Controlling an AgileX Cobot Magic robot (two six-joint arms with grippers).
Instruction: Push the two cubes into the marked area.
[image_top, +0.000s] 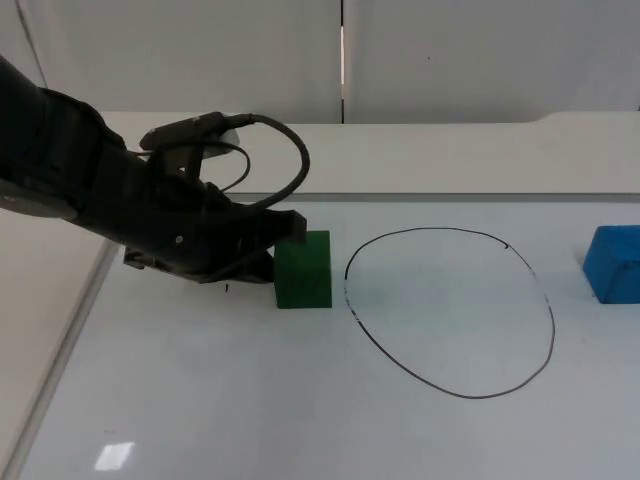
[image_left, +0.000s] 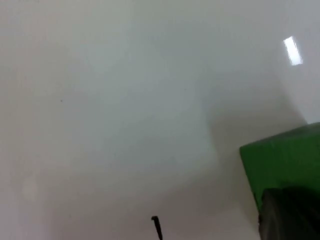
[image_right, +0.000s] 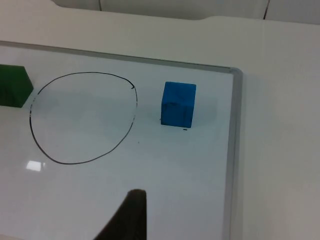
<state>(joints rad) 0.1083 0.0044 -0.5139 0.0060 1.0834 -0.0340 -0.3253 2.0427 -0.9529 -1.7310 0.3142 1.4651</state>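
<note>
While beside circle (image_top: 450, 312), green cube (image_top: 303, 270) outside.

Whiteboard (image_top: 250, 400) with green cube (image_top: 303, 270), blue cube (image_top: 614, 263)

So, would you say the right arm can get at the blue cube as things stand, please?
Probably yes. The blue cube stands alone on the whiteboard, just outside the drawn circle, with bare board between it and the right tool's fingertip. The left tool is busy at the green cube.
</note>
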